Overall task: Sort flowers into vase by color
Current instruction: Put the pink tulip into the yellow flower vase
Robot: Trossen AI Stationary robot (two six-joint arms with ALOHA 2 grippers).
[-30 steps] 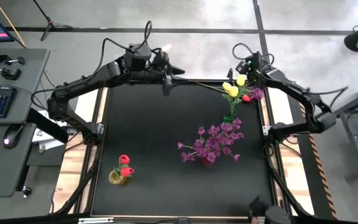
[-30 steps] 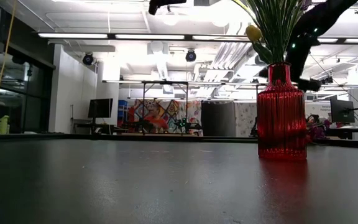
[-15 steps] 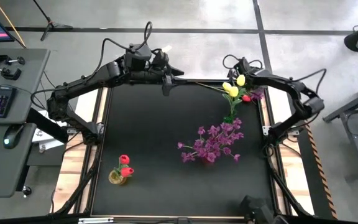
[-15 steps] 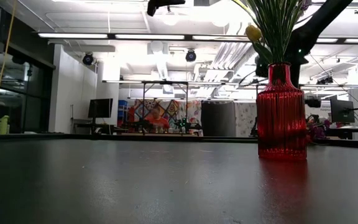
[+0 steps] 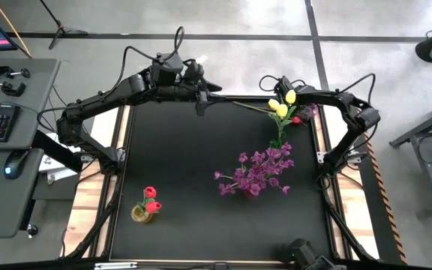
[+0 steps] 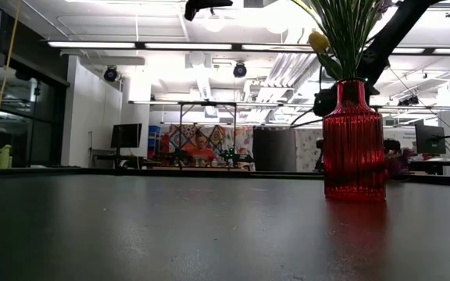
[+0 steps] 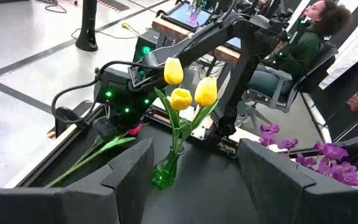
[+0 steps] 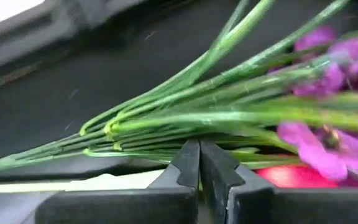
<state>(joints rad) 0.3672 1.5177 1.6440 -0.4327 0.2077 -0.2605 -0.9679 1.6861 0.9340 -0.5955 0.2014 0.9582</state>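
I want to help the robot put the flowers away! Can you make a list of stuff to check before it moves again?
1. Right hand at the loose flower stems: ok, its fingers are shut just beside the green stems.
2. Stem actually gripped: cannot tell.
3. Loose red tulip lying at the table's far right edge: ok, it needs sorting.
4. Green glass vase with three yellow tulips: ok, upright.
5. Red ribbed glass vase holding purple sprays: ok, upright.
6. Left hand out of the way: ok, open at the table's far edge.
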